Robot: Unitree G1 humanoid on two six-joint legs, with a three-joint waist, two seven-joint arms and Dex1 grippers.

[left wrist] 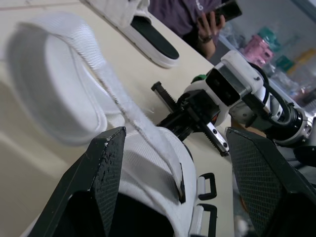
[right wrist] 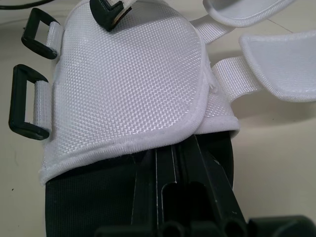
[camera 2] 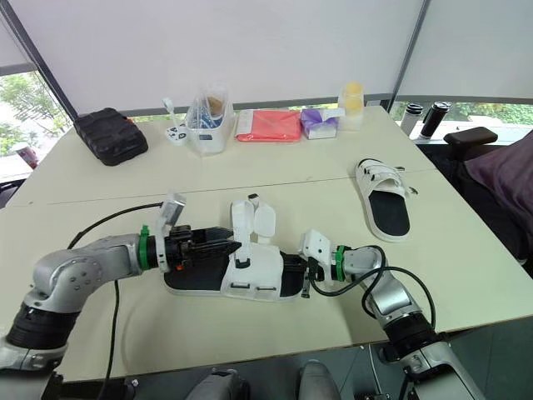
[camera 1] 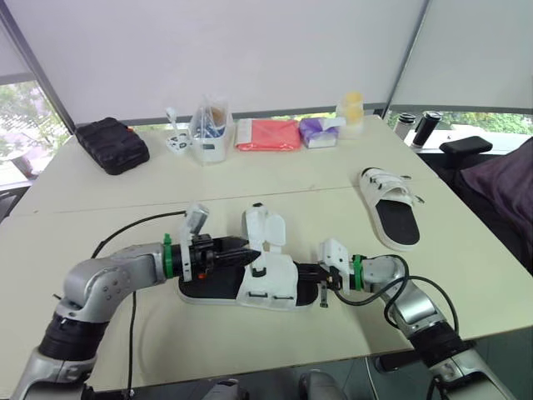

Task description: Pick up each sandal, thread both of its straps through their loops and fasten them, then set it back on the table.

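Left gripper [camera 1: 237, 254] stood released, its two fingers spread wide at the left end of the near sandal [camera 1: 266, 279]. Right gripper [camera 1: 310, 272] had its fingers closed together, lying along the black footbed at the sandal's right end. Could not tell whether they pinched the sole.

Table [camera 1: 250, 179]: near sandal lay flat in the lower centre of the frame, between the two grippers. Second sandal [camera 1: 390, 208] lay well apart at right of centre, straps already across it.

Straps [camera 1: 265, 227] on the near sandal stood loose and upright. One ran between the left gripper's open fingers. Loops [right wrist: 27, 101] sat empty on the near edge.

Judgement: close on the strap near its free tip, with the right gripper steadying the sole, so that the tip stays stiff enough to feed into a loop.
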